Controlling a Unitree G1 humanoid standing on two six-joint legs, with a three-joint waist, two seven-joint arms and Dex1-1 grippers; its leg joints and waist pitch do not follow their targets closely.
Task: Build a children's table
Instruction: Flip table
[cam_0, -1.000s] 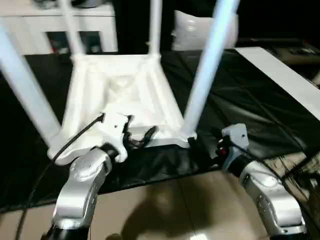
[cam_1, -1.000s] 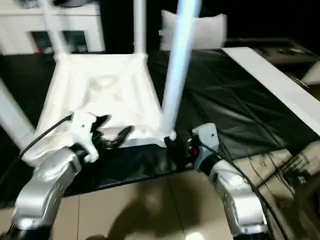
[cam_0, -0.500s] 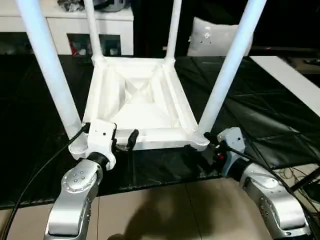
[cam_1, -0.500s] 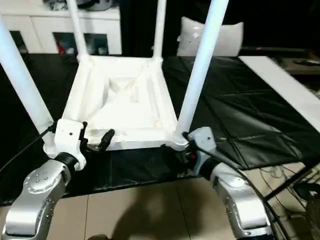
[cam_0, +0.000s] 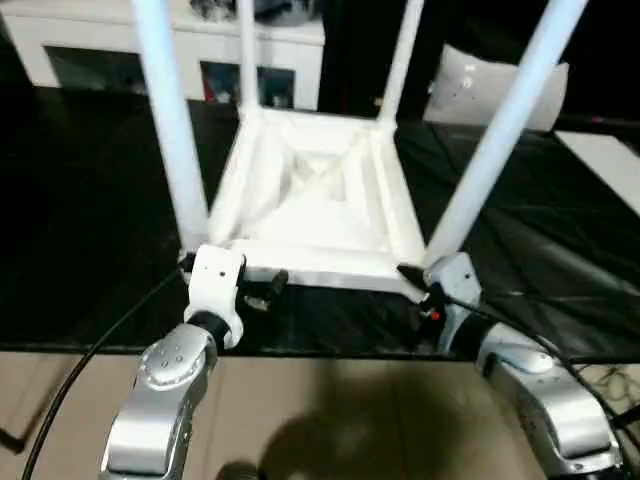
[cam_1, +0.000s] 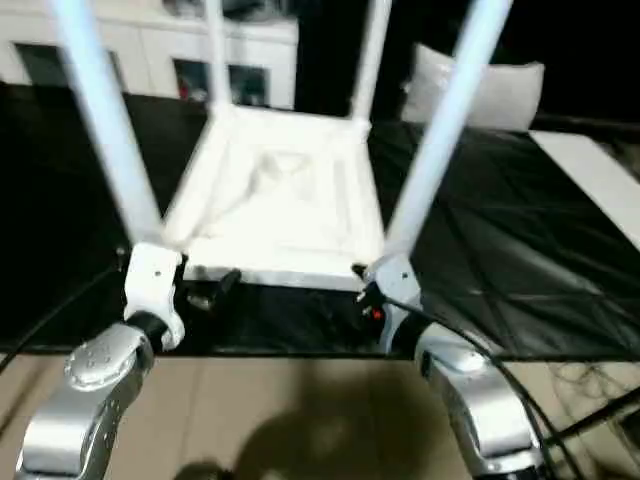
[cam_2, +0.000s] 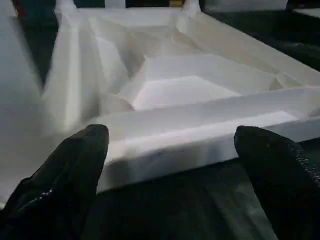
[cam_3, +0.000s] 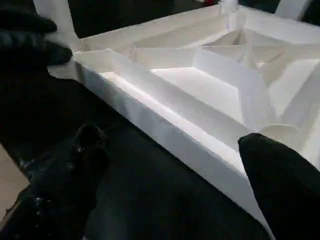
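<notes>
The children's table lies upside down on a black cloth, its ribbed white tabletop (cam_0: 320, 200) facing up. All of its white legs stand upright in the corner sockets, such as the near-left leg (cam_0: 170, 120) and the near-right leg (cam_0: 500, 130). My left gripper (cam_0: 262, 290) is open just in front of the near-left corner, and its fingers (cam_2: 80, 165) straddle the near rim (cam_2: 200, 140) without touching it. My right gripper (cam_0: 415, 290) is open by the near-right corner, its fingers (cam_3: 280, 185) spread before the rim (cam_3: 165, 125).
The black cloth (cam_0: 90, 230) covers the work surface, and tan floor (cam_0: 330, 420) shows below its front edge. A white cabinet (cam_0: 60, 50) stands at the back left, with a white cushion (cam_0: 480, 85) at the back right. A white board (cam_0: 605, 160) lies on the right.
The whole picture has shifted as the camera moved. Both grippers stay open at the table's near corners. The table itself has not visibly moved.
</notes>
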